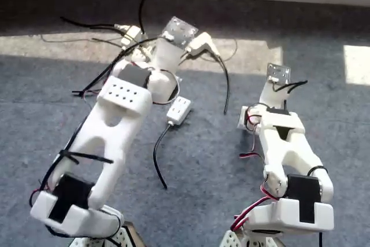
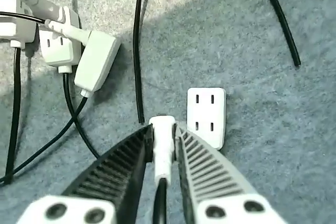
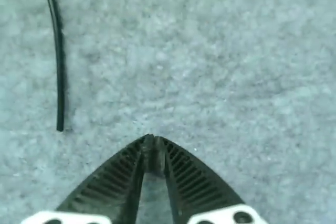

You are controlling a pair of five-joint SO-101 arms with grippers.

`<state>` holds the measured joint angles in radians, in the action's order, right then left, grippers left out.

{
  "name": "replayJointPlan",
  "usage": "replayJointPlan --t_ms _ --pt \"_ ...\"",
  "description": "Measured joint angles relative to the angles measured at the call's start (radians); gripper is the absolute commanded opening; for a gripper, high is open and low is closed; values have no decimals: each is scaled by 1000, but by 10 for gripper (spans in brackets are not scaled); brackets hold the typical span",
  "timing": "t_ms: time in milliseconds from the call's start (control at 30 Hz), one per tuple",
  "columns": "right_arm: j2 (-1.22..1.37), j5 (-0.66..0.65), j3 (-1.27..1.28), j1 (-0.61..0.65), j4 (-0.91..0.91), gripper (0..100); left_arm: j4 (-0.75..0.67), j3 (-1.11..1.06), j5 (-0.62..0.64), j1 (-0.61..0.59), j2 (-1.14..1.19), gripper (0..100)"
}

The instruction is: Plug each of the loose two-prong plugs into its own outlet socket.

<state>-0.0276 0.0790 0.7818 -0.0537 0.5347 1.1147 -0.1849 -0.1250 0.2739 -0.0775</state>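
The left gripper (image 2: 163, 130) was pinched on a white two-prong plug (image 2: 163, 153) with a black cord trailing back between the jaws. The prongs were hidden, so their orientation could not be told. The target, a white rectangular outlet block (image 2: 206, 116) with two pairs of slots facing up, lay flat on the grey carpet (image 3: 236, 51), just beside the plug's tip and off to one side of it rather than in line. Its long axis ran roughly parallel to the plug body, with the slots elongated the same way. A sideways shift and a tip-down to bring the prongs onto a slot pair was judged to be what the coming move turned on. In the high view the outlet block (image 1: 179, 109) sat close under the left arm's wrist and well apart from the right arm, so the left arm was clearly nearer. A second white outlet block (image 2: 58, 45) farther off already carried a white plug. The right gripper (image 3: 152, 141) was pressed together on nothing, low over carpet near a loose black cord end (image 3: 59, 124).
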Motion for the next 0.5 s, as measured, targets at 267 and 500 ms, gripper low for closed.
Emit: replayJointPlan --t_ms 267,500 --pt "0 0 0 0 0 6 97 287 247 8 287 7" --pt "0 0 0 0 0 6 98 315 680 57 367 7"
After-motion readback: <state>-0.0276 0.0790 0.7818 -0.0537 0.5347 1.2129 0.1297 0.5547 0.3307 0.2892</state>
